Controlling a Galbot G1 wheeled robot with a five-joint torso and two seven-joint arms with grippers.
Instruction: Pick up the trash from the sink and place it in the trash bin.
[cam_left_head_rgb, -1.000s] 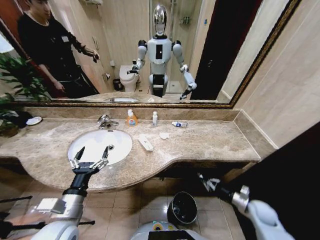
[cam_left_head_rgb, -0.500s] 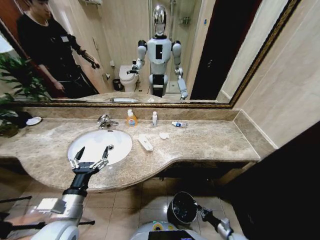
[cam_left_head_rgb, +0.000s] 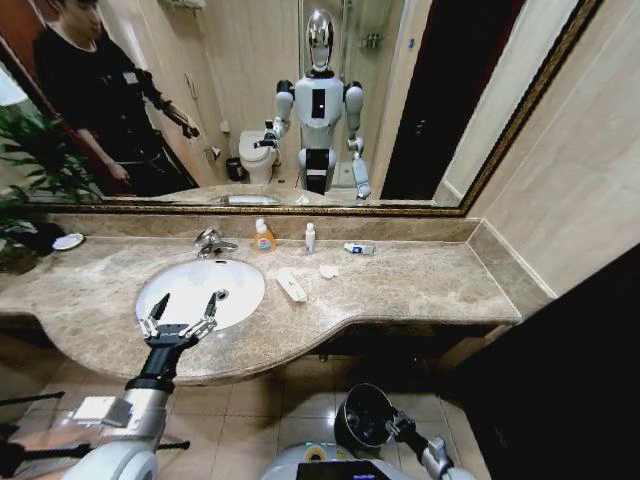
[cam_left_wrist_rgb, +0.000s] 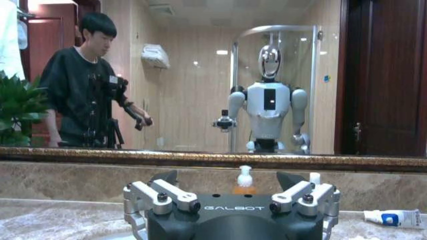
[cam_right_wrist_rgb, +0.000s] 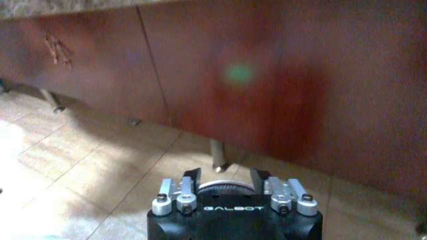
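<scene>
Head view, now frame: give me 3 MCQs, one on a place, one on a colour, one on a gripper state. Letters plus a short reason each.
1. Where is the flat oblong packet?
A. on the countertop, right of the sink
B. inside the sink
C. in the trash bin

2. What colour is the soap bottle beside the faucet?
A. green
B. orange
C. black

3. How is the left gripper at the sink's front edge?
A. shut on the packet
B. shut and empty
C. open and empty

Answers:
1 A: the packet lies on the marble just outside the basin's right rim.
2 B: its body is orange under a white pump.
3 C: the fingers are spread wide with nothing between them.

The right gripper hangs low beside the trash bin on the floor.
</scene>
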